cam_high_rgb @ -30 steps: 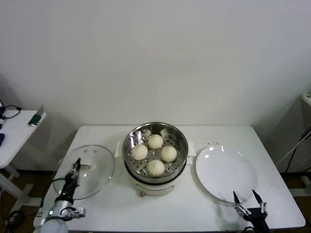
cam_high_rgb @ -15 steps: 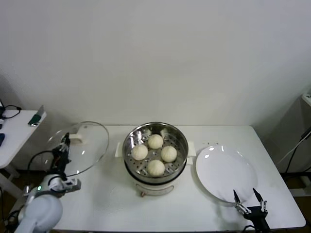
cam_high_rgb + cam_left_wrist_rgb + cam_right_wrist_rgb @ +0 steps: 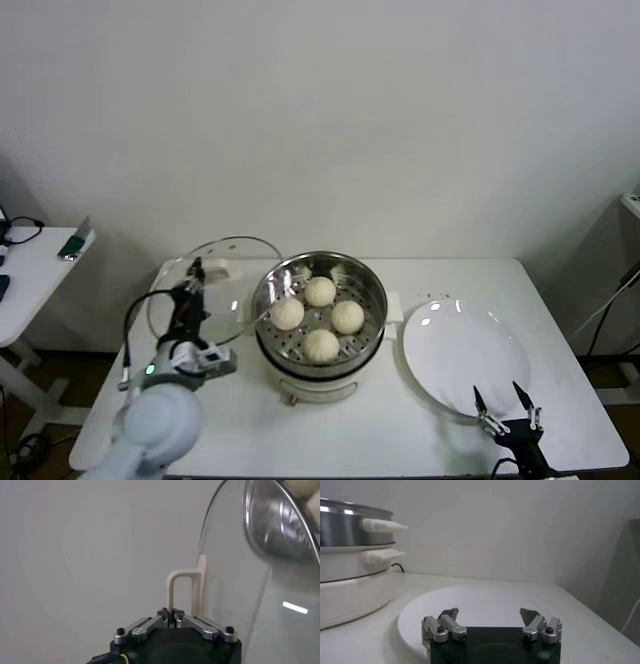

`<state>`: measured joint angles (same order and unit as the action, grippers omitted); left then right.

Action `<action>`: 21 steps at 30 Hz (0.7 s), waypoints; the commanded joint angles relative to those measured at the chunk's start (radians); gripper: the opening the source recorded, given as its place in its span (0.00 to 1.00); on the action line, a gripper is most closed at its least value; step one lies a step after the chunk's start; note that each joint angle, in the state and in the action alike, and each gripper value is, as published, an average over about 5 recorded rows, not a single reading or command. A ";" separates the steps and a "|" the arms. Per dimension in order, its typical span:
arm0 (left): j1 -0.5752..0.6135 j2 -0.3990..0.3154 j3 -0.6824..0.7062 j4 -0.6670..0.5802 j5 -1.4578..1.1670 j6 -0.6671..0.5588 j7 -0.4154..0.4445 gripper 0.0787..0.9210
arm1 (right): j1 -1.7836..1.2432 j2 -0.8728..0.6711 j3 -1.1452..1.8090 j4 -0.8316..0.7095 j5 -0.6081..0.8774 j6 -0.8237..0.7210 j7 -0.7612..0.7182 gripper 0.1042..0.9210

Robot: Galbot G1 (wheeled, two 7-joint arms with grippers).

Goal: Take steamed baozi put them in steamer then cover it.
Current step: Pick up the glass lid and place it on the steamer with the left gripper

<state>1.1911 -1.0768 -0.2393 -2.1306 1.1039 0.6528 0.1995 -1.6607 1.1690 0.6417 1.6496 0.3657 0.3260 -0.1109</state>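
Observation:
The steel steamer (image 3: pixel 372 305) stands at the table's middle on its cream-white base (image 3: pixel 318 387). Four cream-white baozi (image 3: pixel 320 291) lie on its perforated tray. My left gripper (image 3: pixel 196 268) is shut on the white handle (image 3: pixel 181 591) of the clear glass lid (image 3: pixel 222 292). It holds the lid tilted in the air, just left of the steamer's rim. The lid (image 3: pixel 260 595) also shows in the left wrist view. My right gripper (image 3: pixel 505 404) is open and empty at the table's front right, at the near edge of the white plate (image 3: pixel 462 355).
A white side table (image 3: pixel 30 280) with a small object stands at the far left. The steamer's side handles (image 3: pixel 382 526) show in the right wrist view, beside the plate (image 3: pixel 485 607). The table's front edge runs close to my right gripper.
My left gripper has lifted the glass lid off the table's left side and carried it up and right, toward the steamer. The right gripper has barely moved.

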 commanded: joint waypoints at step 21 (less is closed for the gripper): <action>-0.164 -0.478 0.454 0.240 0.554 0.078 0.080 0.07 | 0.051 -0.002 -0.011 -0.020 0.002 0.018 0.001 0.88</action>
<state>1.0317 -1.4308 0.1276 -1.9970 1.5037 0.7280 0.2851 -1.6153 1.1686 0.6316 1.6321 0.3667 0.3381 -0.1122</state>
